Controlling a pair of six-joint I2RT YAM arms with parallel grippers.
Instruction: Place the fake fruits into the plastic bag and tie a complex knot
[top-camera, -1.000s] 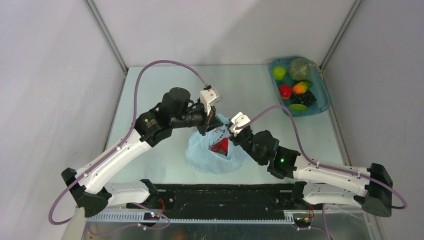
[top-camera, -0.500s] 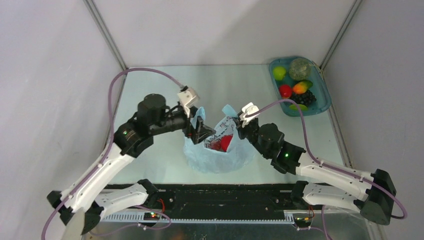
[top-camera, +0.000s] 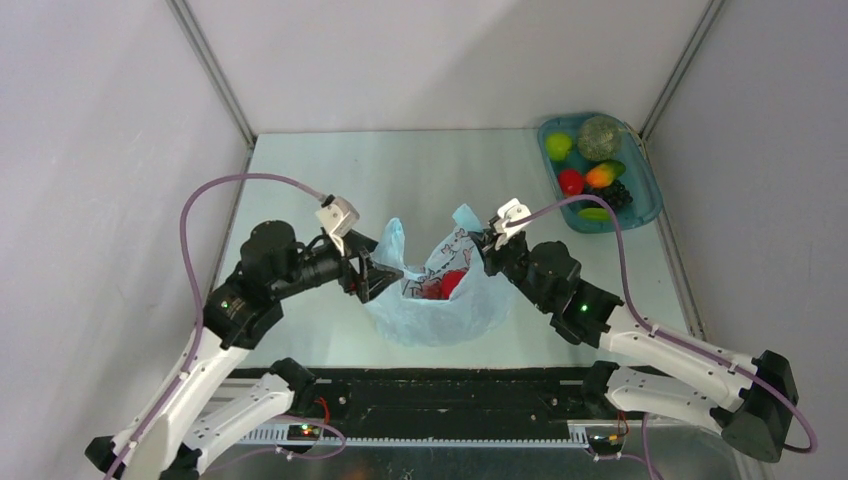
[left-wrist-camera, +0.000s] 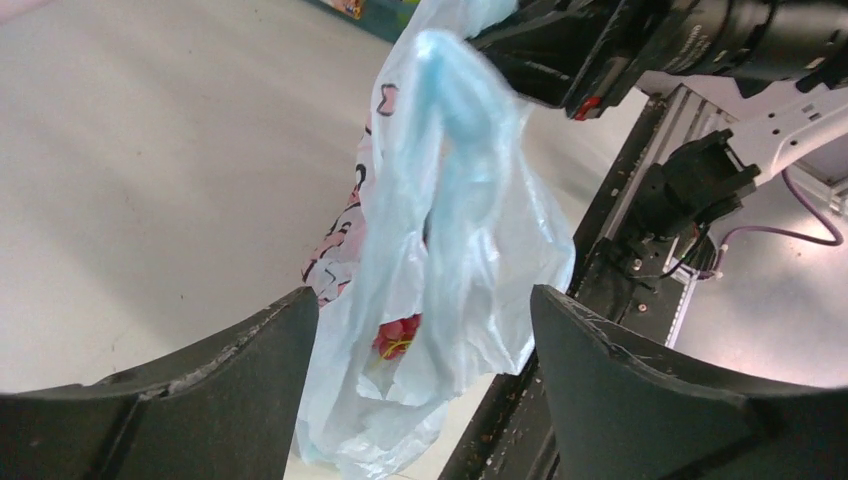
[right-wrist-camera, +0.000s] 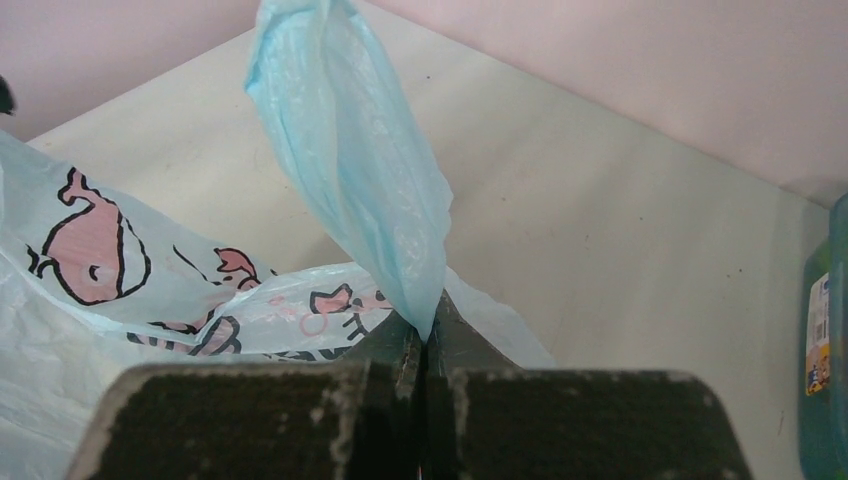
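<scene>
The bag (top-camera: 435, 315) lies between the two grippers, with red fruits (top-camera: 450, 282) inside it. At the bag's right, the right gripper (right-wrist-camera: 425, 345) is clamped on a raised handle (right-wrist-camera: 350, 180). At the bag's left, the left gripper (top-camera: 378, 281) gapes wide and grips nothing. More fruits (top-camera: 585, 180) lie in a tray (top-camera: 648, 200) well to the right of the bag.

Plastic bag (top-camera: 440, 308) at the middle of the table (top-camera: 320, 190), fake fruits (top-camera: 450, 284) inside it, left gripper (top-camera: 383, 280) just left, right gripper (top-camera: 484, 252) at its right edge, tray (top-camera: 652, 198) holding more fake fruits (top-camera: 586, 180) in the far right corner.
</scene>
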